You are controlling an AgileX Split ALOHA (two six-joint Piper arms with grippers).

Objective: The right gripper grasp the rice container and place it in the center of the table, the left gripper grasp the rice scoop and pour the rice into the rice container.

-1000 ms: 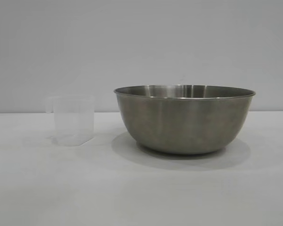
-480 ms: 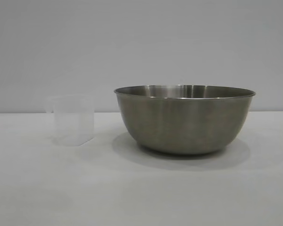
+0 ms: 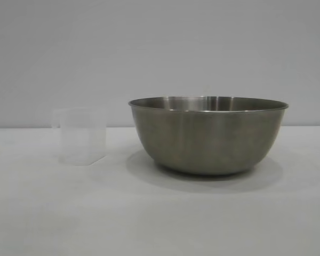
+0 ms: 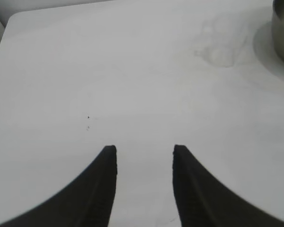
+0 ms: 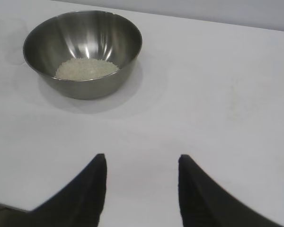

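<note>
No change from the earlier exterior frames: rice container and rice scoop stay put. Stands upright on the table, right of centre in the exterior view, with the empty-looking scoop upright just beside it to the left, not touching. Holds the rice as a pale heap at the bottom. Left gripper hovers above bare table, jaws spread, holding nothing. Right gripper likewise spread and empty, well apart from the container.
</note>
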